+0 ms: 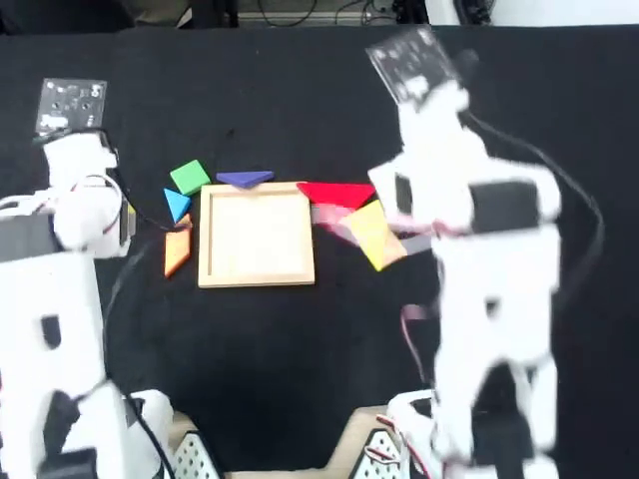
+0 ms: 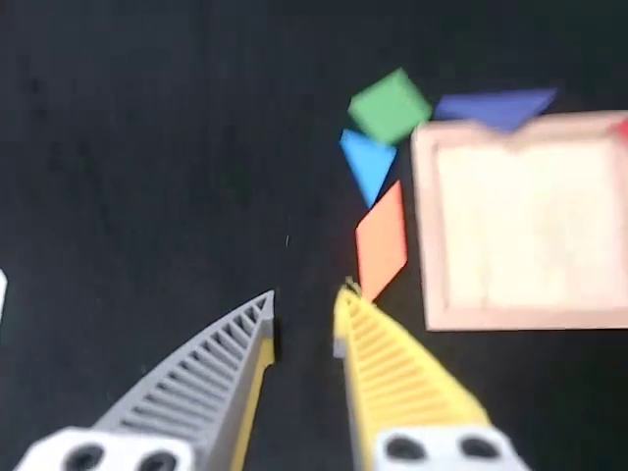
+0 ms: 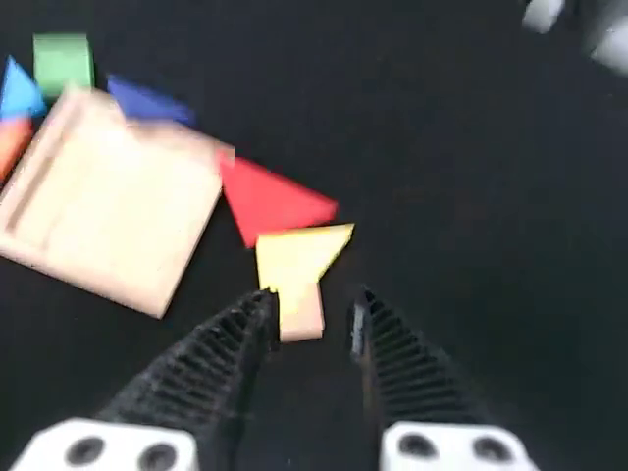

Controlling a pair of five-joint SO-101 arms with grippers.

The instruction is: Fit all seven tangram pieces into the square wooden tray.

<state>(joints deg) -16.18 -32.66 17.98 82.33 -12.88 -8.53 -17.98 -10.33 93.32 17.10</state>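
Wooden tray has pieces hugging three edges, black worktop along its near side. Left jaws gape by the orange piece, right jaws high above the worktop.

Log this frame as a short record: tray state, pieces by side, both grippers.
Tray: wooden tray, nothing inside
Left arm's side of tray: green square, light blue triangle, orange parallelogram
Far edge of tray: dark blue triangle
Right arm's side of tray: red triangle, yellow triangle, pale piece
Left gripper: open, empty, close to the orange parallelogram
Right gripper: open, empty, high above the worktop
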